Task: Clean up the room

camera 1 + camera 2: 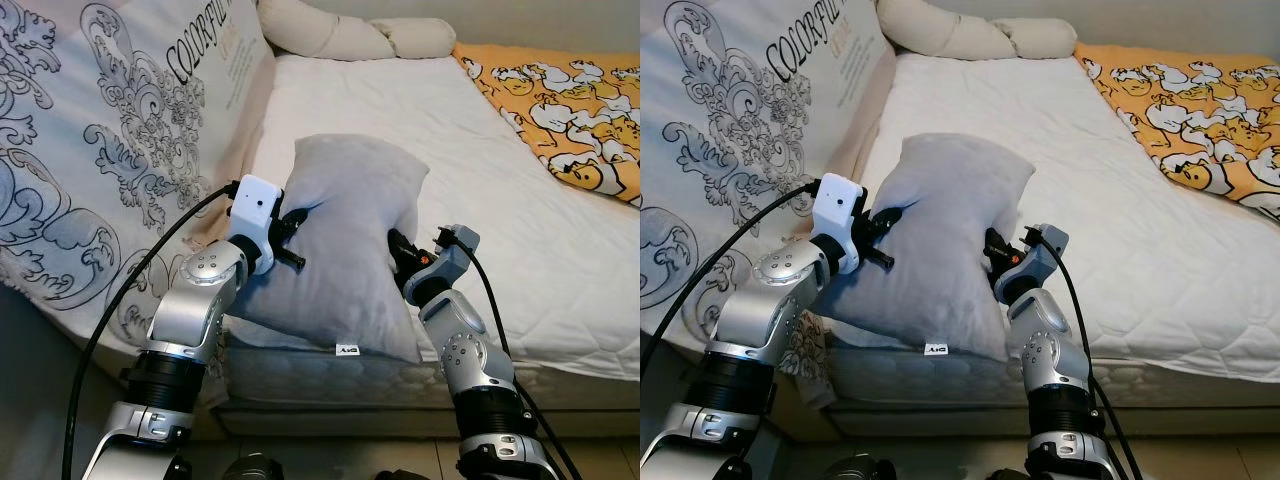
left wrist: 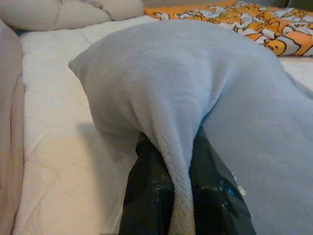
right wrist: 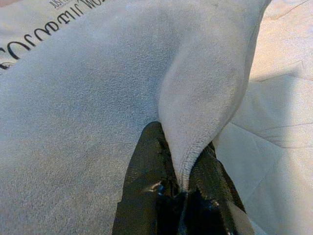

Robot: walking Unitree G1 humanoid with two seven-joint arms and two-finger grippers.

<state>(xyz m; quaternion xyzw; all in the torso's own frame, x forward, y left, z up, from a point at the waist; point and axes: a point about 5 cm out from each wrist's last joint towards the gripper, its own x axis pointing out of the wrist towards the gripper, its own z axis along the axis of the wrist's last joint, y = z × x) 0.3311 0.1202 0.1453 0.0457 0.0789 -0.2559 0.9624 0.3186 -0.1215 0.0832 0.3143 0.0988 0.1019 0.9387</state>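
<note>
Two grippers clamped on one soft grey fleece pillow point(image 1: 345, 250), held up at the near edge of a bed with a white quilted mattress cover point(image 1: 470, 170). Left gripper point(image 1: 293, 232) pinching the pillow's left side, black fingers point(image 2: 151, 196) pressed together on a fold of the fleece seam, as seen along the left wrist. Right gripper point(image 1: 400, 262) biting the pillow's right side; its fingers point(image 3: 146, 181) likewise closed on a fold of the edge seam in the right wrist view. Pillow standing roughly upright and tilted, lower edge with a small white label point(image 1: 346, 351) hanging over the mattress side, upper corners leaning back over the bed surface. Silver arms bent up from below, black cables trailing from each wrist.

Beyond the pillow: two plump cream pillows point(image 1: 345, 35) lying along the head of the bed, well apart from the grey one. Orange blanket printed with white cartoon ducks point(image 1: 570, 110) spread on the far right part of the bed. To the left, draped just beside the mattress, a large pale cloth with grey scrollwork and black lettering point(image 1: 110, 140).
</note>
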